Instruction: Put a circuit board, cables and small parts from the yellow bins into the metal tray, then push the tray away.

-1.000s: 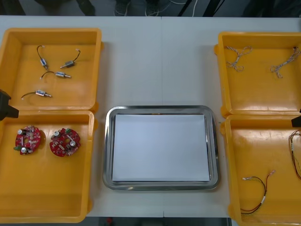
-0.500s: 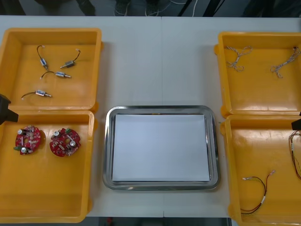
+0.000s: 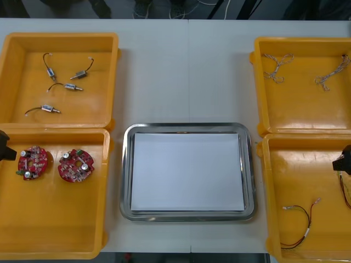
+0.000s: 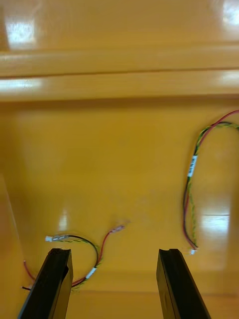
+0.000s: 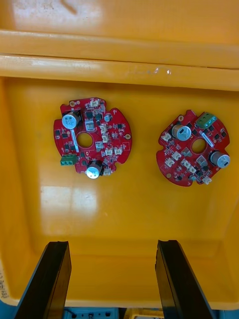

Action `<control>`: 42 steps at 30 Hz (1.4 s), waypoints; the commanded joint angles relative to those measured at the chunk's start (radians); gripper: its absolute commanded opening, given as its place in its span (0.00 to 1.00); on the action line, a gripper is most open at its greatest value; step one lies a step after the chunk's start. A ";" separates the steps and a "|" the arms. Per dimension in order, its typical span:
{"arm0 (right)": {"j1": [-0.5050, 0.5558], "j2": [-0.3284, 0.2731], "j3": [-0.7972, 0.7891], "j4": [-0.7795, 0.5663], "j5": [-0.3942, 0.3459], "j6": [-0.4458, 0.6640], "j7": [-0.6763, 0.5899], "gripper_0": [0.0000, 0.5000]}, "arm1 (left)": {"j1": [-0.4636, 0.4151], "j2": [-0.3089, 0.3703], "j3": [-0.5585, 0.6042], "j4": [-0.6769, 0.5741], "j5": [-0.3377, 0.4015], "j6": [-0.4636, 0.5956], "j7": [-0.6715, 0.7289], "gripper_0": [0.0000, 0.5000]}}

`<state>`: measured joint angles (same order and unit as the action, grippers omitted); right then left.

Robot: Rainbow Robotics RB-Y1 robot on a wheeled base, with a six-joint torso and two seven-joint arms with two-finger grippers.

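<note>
My left gripper hangs wide open over the near left yellow bin, with nothing between its fingers. A circuit board lies flat ahead of one finger and a second circuit board ahead of the other. The two are apart, with bare bin floor between them. A broad strip of bare floor separates my fingertips from both boards. The bin's wall rises just beyond them, and a side wall runs close beside one finger.

My right gripper is spread just as wide and is empty over the near right yellow bin. A red and yellow cable curls right by one fingertip, its loop passing behind that finger. A second cable runs lengthwise ahead of the other finger, a little outside it. Straight ahead between my fingers the floor is bare up to the wall only beyond the red end of the first cable.

The metal tray, white inside, lies between my two grippers, just beside each bin's inner rim.
</note>
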<state>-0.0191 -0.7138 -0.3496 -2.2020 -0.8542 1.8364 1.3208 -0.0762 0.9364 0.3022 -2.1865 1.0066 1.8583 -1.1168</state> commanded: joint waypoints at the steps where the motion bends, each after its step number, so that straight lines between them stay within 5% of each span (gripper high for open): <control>1: 0.042 0.066 -0.006 -0.030 0.029 -0.006 0.000 0.98 | 0.078 0.053 0.018 -0.016 -0.017 -0.083 -0.094 1.00; 15: 0.160 0.120 0.023 -0.030 0.061 -0.103 -0.032 0.98 | 0.248 0.096 0.017 -0.015 -0.028 -0.327 -0.285 1.00; 25: 0.205 0.142 0.120 -0.030 0.199 -0.212 -0.068 0.98 | 0.338 0.150 0.017 -0.015 -0.014 -0.459 -0.468 1.00; 42: 0.243 0.197 0.161 -0.028 0.314 -0.250 -0.126 0.98 | 0.412 0.269 -0.081 0.099 0.133 -0.755 -0.772 1.00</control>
<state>0.1832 -0.5284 -0.2101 -2.2024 -0.5557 1.6037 1.2418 0.3152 1.1425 0.2662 -2.1147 1.1240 1.1501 -1.7405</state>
